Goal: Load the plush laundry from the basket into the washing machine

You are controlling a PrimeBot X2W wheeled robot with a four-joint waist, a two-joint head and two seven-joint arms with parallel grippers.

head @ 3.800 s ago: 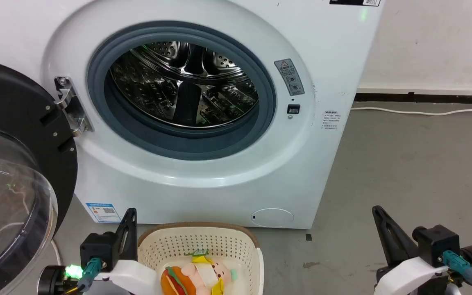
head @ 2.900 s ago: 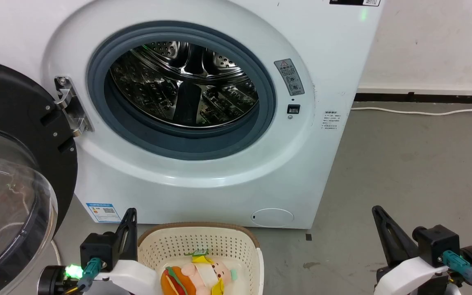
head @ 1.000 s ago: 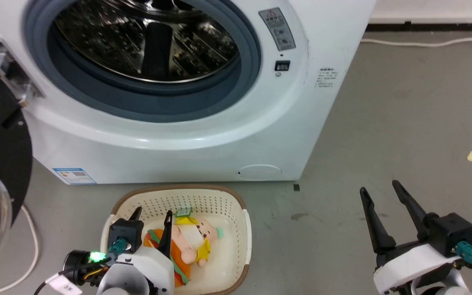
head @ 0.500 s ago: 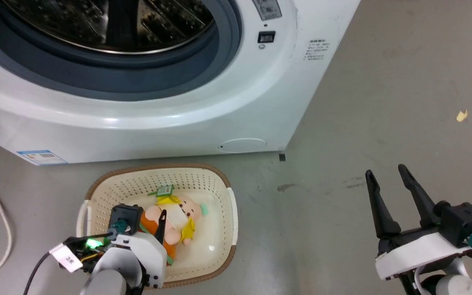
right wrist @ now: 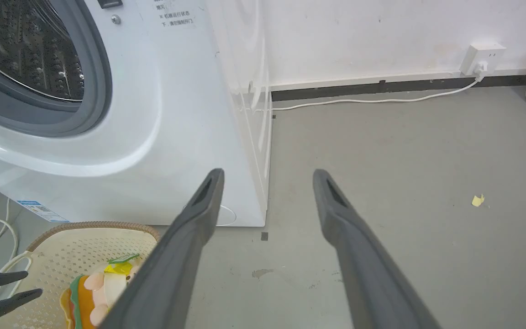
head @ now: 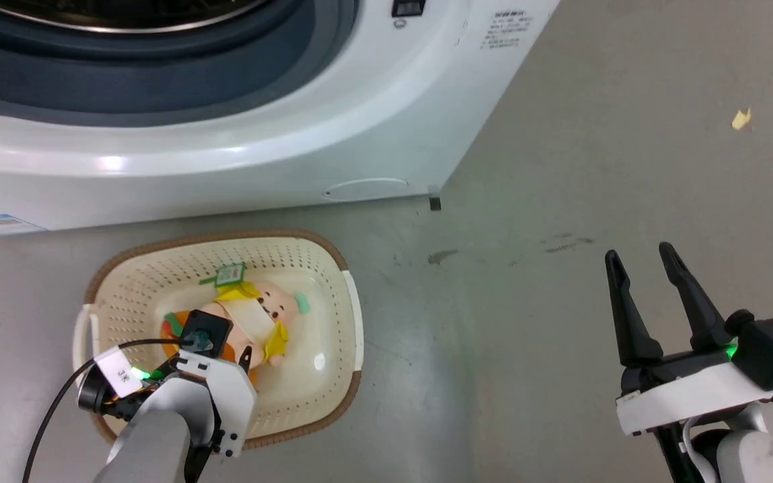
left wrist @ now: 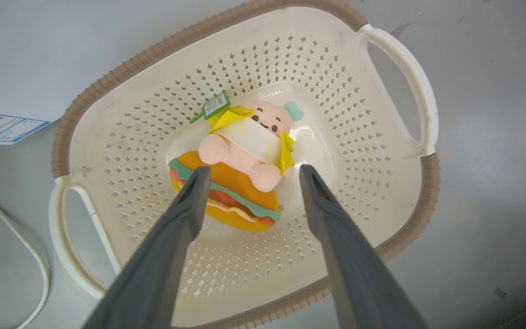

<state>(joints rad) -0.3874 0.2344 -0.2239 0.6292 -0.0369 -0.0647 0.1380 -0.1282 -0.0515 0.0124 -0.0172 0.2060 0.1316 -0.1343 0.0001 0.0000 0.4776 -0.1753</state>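
left gripper (left wrist: 254, 170): spread wide, empty, arm angled down into the basket (left wrist: 381, 183) | plush laundry (left wrist: 240, 151): lay on the basket bottom, just beyond and between its fingertips | right gripper (head: 638, 251): parted, empty, held over the floor (head: 561, 168), washing machine (head: 225, 174) to its left

Yellow scrap (head: 740, 119) on grey floor (head: 594, 168); white cable (right wrist: 372, 100) reaches wall socket (right wrist: 484, 57).

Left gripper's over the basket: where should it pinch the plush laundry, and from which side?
Probably from above, across the middle of the plush laundry, where doll meets burger: it lies flat in the basket, and the open left gripper straddles that bulk.
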